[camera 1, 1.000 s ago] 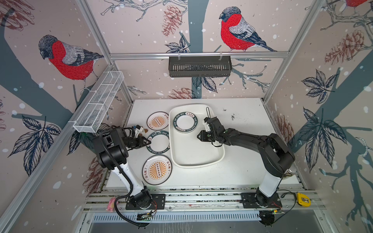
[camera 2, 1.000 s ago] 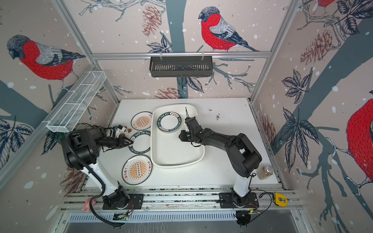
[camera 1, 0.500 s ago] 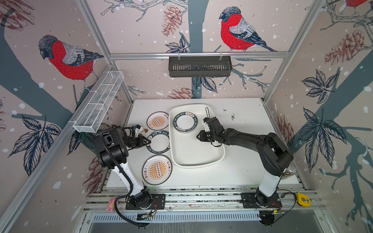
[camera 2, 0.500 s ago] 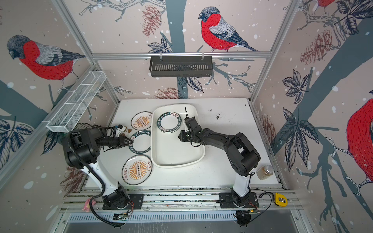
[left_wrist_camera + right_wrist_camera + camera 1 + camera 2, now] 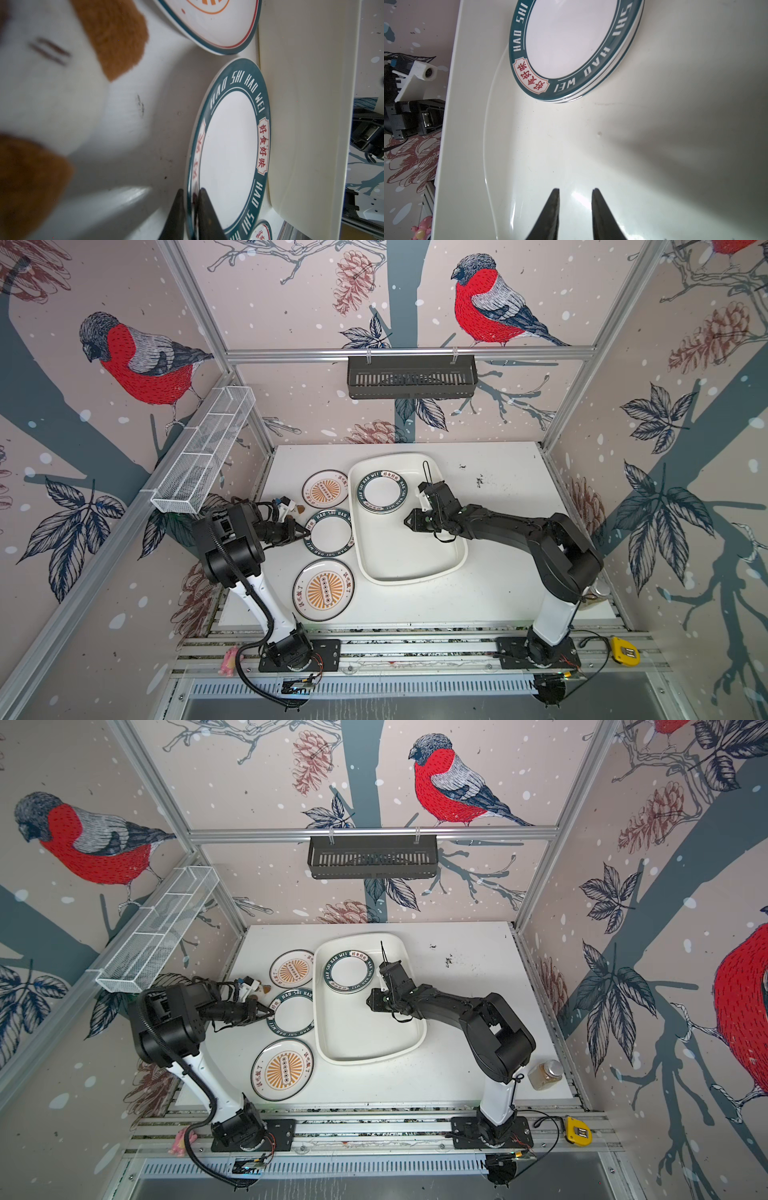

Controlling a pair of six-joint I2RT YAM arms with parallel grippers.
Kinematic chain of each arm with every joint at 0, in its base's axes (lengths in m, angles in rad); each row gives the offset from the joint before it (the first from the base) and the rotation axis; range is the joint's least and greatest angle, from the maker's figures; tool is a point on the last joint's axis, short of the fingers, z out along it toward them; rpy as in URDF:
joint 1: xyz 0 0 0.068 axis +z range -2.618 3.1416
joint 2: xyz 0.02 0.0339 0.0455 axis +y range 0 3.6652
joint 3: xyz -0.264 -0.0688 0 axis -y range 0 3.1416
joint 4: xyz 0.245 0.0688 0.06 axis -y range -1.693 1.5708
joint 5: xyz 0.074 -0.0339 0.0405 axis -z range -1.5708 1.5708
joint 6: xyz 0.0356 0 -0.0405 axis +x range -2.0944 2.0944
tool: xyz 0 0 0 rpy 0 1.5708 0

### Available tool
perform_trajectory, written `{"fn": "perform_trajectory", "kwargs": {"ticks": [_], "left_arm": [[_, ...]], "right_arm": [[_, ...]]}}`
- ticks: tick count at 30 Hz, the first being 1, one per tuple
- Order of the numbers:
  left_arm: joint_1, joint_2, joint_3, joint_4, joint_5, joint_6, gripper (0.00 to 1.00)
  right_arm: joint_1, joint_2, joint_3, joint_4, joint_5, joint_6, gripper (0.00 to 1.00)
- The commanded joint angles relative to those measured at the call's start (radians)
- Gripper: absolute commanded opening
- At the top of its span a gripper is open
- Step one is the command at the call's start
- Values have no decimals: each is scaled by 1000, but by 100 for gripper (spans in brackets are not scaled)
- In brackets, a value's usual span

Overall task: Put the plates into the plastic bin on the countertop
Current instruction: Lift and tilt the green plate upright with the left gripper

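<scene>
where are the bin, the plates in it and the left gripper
bin [image 5: 399, 556]: in a top view, bare floor
plates in bin [image 5: 382, 492]: in a top view, white centre of the top one
left gripper [image 5: 191, 189]: left wrist view, midway between its fingertips, shut on the table plate [image 5: 228, 149] rim

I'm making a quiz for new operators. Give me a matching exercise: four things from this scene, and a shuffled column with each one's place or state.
1. left gripper
2. right gripper
3. black rack
4. jar

A. hangs on the back rail
B. shut on the edge of a green-rimmed plate
C. stands at the near right corner of the table
D. open above the floor of the bin

Pairs: 1-B, 2-D, 3-A, 4-C
</scene>
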Motion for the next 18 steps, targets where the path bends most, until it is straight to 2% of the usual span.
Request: {"fn": "perform_trajectory", "kwargs": {"ticks": [1,7,18], "left_arm": [[-1,5,8,-12,23,12,8],[0,9,15,-13,33,4,0],[1,-31,43,-48,58,4,0]], "right_arm": [[1,2,3,19,-4,9,29],[2,2,6,19,-6,9,29],[2,-3,6,15,-1,6,29]]}}
